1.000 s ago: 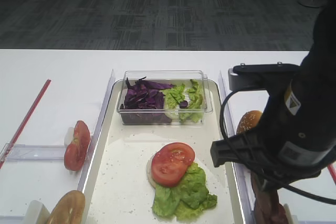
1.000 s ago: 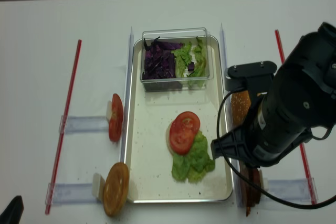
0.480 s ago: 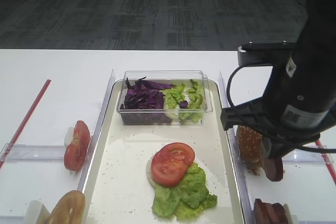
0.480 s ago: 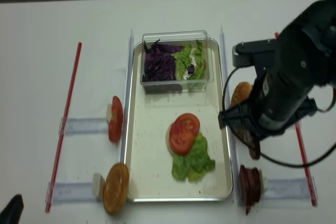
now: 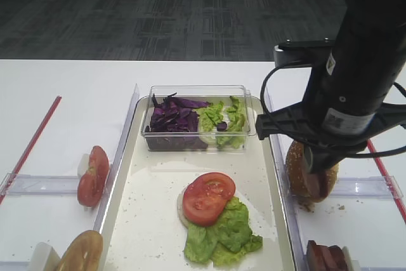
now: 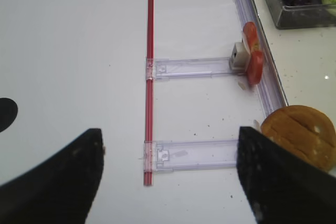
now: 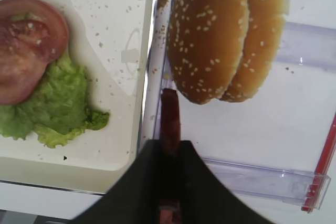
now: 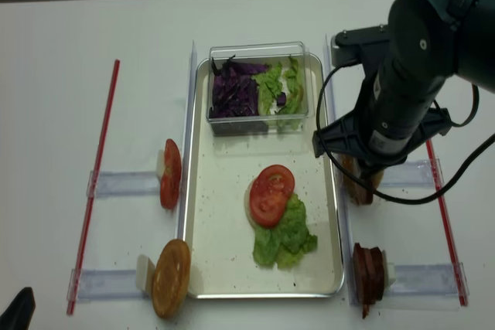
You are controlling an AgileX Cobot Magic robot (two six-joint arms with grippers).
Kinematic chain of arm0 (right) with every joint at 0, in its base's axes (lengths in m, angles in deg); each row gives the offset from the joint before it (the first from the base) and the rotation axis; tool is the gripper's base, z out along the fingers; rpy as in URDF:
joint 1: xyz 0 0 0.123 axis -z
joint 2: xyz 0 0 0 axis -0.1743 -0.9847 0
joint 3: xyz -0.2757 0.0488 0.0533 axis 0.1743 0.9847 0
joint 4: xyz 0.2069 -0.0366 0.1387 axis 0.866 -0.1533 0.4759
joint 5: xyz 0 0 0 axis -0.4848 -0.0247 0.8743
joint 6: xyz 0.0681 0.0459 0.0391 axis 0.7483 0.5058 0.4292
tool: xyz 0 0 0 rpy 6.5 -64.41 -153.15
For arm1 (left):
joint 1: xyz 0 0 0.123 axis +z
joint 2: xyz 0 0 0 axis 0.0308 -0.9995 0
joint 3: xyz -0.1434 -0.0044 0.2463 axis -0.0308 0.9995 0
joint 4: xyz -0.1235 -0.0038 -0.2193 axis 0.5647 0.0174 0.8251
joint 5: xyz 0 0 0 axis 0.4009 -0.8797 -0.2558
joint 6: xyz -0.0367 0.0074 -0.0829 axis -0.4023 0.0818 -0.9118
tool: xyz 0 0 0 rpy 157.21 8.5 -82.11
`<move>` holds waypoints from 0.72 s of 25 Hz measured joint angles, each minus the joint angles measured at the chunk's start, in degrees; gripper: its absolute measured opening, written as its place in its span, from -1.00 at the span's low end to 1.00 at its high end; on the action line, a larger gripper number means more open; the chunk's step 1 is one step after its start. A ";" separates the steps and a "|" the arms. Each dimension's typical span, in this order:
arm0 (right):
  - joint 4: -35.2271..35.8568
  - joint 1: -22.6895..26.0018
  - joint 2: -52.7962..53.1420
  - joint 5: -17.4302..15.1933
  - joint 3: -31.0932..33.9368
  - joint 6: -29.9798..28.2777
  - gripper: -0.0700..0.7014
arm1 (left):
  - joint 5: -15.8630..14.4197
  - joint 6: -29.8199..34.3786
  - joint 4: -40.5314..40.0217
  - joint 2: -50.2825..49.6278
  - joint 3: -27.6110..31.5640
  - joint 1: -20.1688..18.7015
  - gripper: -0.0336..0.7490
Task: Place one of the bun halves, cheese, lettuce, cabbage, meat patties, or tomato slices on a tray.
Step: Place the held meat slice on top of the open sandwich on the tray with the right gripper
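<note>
My right gripper [image 5: 315, 179] [image 7: 169, 148] is shut on a meat patty [image 7: 169, 119], held edge-on just right of the tray's rim [image 8: 263, 294]. The patty hangs in front of two sesame bun halves [image 7: 215, 35] [image 5: 297, 163] standing in a rack. On the tray [image 5: 152, 220] a tomato slice [image 5: 208, 197] lies over lettuce [image 5: 222, 230]. More meat patties [image 8: 366, 272] stand at the near right. A clear box holds cabbage [image 5: 172, 115] and lettuce [image 5: 223, 117]. My left gripper [image 6: 168, 177] is open over bare table left of the tray.
Left of the tray, tomato slices [image 5: 94, 174] [image 6: 253, 51] and a bun half [image 5: 81, 252] [image 6: 299, 135] stand in clear plastic racks [image 6: 194, 66]. Red strips [image 6: 149, 77] [image 8: 441, 191] lie along the table on both sides.
The right gripper has lifted a meat patty off the stack at the near right and carried it back, to beside the bun halves.
</note>
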 joint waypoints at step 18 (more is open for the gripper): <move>28.75 0.00 -0.12 12.48 0.00 -21.50 -0.52 | 0.00 0.00 0.00 0.00 0.00 0.00 0.34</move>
